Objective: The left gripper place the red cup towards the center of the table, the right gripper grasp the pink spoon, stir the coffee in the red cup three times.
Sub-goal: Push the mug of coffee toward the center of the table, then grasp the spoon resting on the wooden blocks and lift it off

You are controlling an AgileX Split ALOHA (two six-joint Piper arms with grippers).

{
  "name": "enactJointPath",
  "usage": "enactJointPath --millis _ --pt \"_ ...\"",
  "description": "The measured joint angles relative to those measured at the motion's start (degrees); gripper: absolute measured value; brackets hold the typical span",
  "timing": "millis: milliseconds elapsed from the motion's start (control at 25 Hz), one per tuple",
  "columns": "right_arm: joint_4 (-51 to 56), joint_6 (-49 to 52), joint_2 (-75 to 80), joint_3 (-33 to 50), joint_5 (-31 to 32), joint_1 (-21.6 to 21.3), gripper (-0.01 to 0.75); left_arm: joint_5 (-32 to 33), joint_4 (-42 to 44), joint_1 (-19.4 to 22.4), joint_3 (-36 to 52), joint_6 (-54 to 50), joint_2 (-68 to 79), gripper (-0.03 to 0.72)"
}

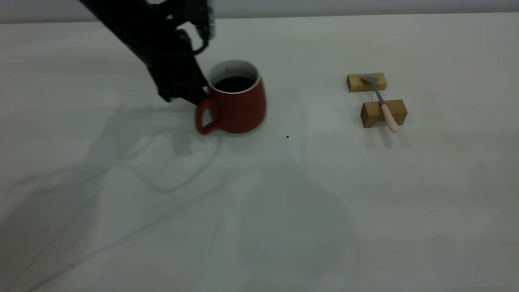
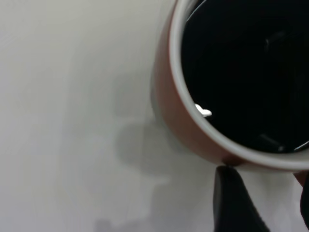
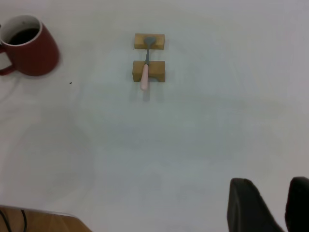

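Note:
The red cup (image 1: 239, 109) stands left of the table's (image 1: 284, 211) middle, with dark coffee (image 1: 234, 84) inside and its handle toward the front left. My left gripper (image 1: 198, 98) is at the cup's left side, just behind the handle. In the left wrist view the left gripper (image 2: 268, 193) is open; one finger's tip (image 2: 231, 186) sits against the red cup (image 2: 166, 106) under the rim, and bare table shows in the gap. The pink spoon (image 1: 383, 103) lies across two wooden blocks at the right. My right gripper (image 3: 282, 205) is open above bare table, far from the pink spoon (image 3: 145, 67).
The spoon's grey bowl rests on the far block (image 1: 366, 82) and its shank on the near block (image 1: 383, 113). A small dark speck (image 1: 287, 137) lies right of the cup. A brown edge (image 3: 43, 220) borders the table in the right wrist view.

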Motion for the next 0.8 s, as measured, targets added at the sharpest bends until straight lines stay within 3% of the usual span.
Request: enactJointPath --millis 240,400,600,800 --pt "0.00 0.00 0.00 0.00 0.00 0.00 0.240 0.08 0.14 -1.07 -0.11 -4.12 0.06 0.407" --pt "0.00 0.00 0.00 0.00 0.00 0.00 0.240 2.91 7.24 1.54 -0.11 -16.49 -5.28 0.407" --pt "0.00 0.00 0.00 0.00 0.00 0.00 0.240 14.23 17.05 5.30 -0.11 -40.53 -19.02 0.407" --pt "0.00 0.00 0.00 0.00 0.00 0.00 0.240 29.16 25.58 5.99 -0.05 -62.65 -34.26 0.407"
